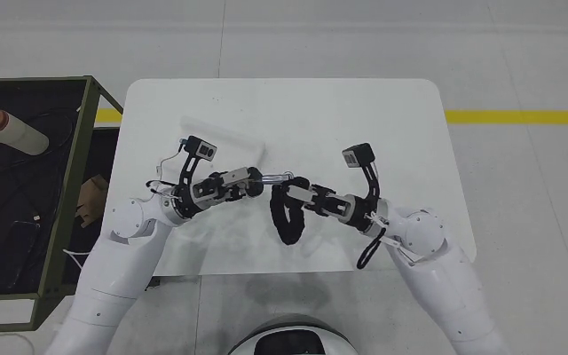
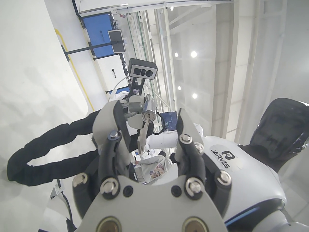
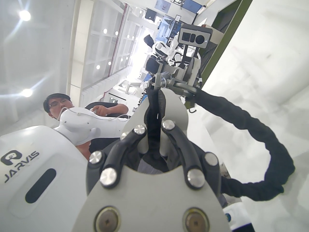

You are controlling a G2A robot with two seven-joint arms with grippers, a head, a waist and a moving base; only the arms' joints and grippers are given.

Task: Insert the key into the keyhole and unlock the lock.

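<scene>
My left claw [image 2: 149, 114] stands wide open and holds nothing. The key [image 2: 143, 137] is between its two fingers [image 2: 108, 119], apart from both, with a free gap on each side. The blade of the key sits in the keyhole [image 2: 148, 116] of the lock [image 2: 150, 106]. Just behind the lock is my right claw [image 3: 155, 97], closed tight on the lock where its black sleeve begins. From there the black cable loop [image 3: 241, 115] hangs toward my body side of the lock; I cannot tell if it touches the table [image 1: 355, 115]. The lock is held over the middle of the table, well apart from all four edges; the side edges lie farther from it than the near and far edges. Beyond the edge on my left of the lock stands a green frame [image 1: 77, 151].
</scene>
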